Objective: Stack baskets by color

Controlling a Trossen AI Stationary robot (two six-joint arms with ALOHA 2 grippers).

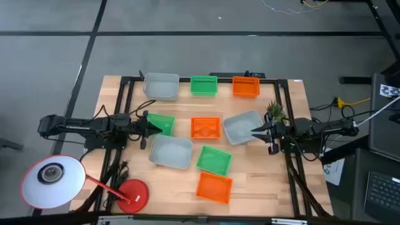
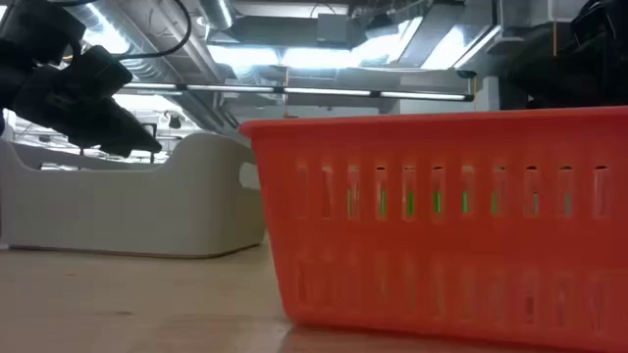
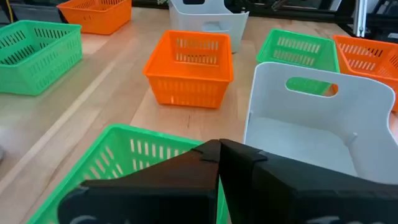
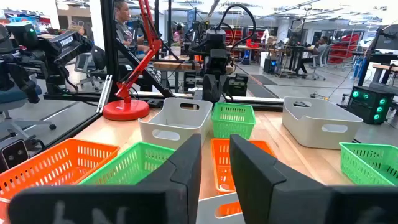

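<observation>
Left gripper (image 1: 145,122): dark fingers clenched together, grasping nothing, tips poised at the near rim of a green perforated plastic basket (image 1: 162,124) at the desk's left centre. Right gripper (image 1: 255,130): fingers parted with a clear gap, empty, tips at the edge of a smooth light grey plastic basket (image 1: 242,127) with oval handle cut-outs, lying skewed at right centre.

Between these two baskets sits an orange slotted basket (image 1: 205,128), square to the desk. Along the far edge, in a row and apart: a grey basket (image 1: 161,85), a green one (image 1: 203,85), an orange one (image 1: 246,86). Nearer the front: another grey basket (image 1: 170,152), a tilted green basket (image 1: 214,160) beside it, and an orange basket (image 1: 214,187) just in front of that. All nine stand single, none nested.

The wooden desk (image 1: 115,97) has pale planks with visible grain. A small green potted plant (image 1: 275,112) stands near the right arm; a round red disc (image 1: 131,194) lies at the front left corner
</observation>
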